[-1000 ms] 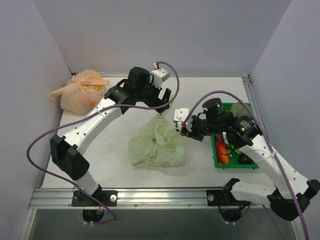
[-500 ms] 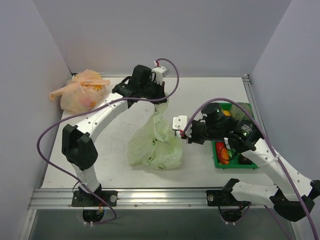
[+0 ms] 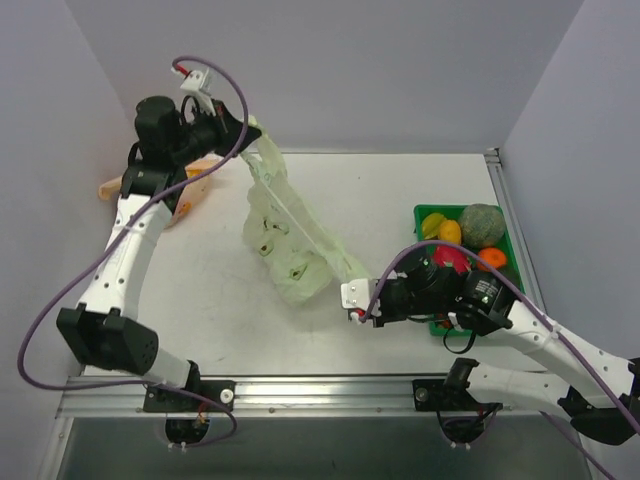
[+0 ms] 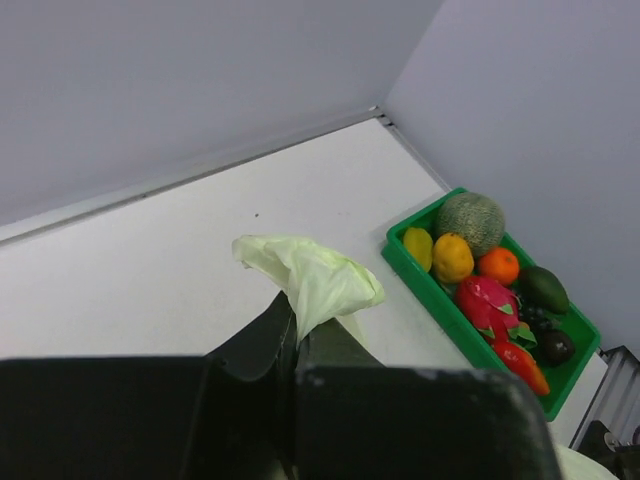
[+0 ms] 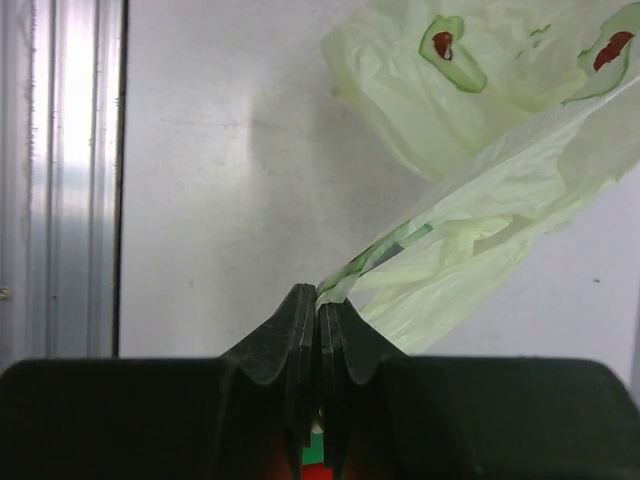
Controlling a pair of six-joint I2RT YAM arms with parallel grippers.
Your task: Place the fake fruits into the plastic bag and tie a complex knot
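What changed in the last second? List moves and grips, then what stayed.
The left gripper closed on one end of the thin pale green plastic bag and swung up toward the far left corner. The right gripper drew back toward the near edge, so the bag rose from a heap and stretched between them. Unchanged: the right gripper's grip, the plastic fruits in the green tray, the peach-orange bag.

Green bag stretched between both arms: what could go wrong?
1. The thin translucent pale green plastic bag is pulled taut between the shut left jaws and right jaws, so it might tear or slip free.
2. The plastic fake fruits sit in the green plastic tray; tying a knot now would probably shut them out.
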